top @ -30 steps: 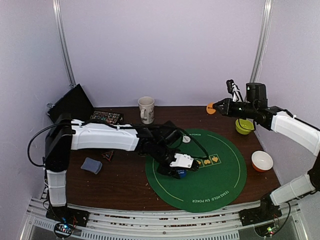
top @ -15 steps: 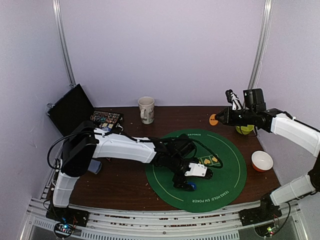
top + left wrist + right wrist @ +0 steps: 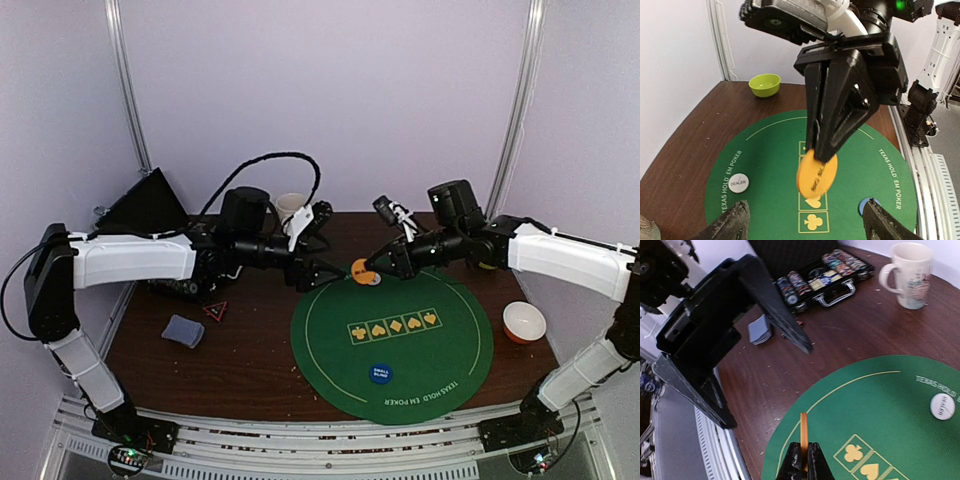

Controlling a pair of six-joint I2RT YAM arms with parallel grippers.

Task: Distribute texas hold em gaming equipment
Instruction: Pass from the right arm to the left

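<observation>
Pinching an orange button disc [image 3: 816, 175] by its edge, the right fingers [image 3: 840, 120] hold it in the air over the green mat [image 3: 440, 370] on the desk [image 3: 250, 350]. The left fingers [image 3: 735, 222] face it, spread wide and empty. A blue disc [image 3: 380, 373] and a white dealer disc [image 3: 738, 183] lie on the mat.

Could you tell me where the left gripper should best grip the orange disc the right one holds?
Probably its free lower half, pads on the two flat faces: the orange disc is thin and the right gripper pinches its upper rim. The open left gripper, facing it, should come straight in, low.
</observation>
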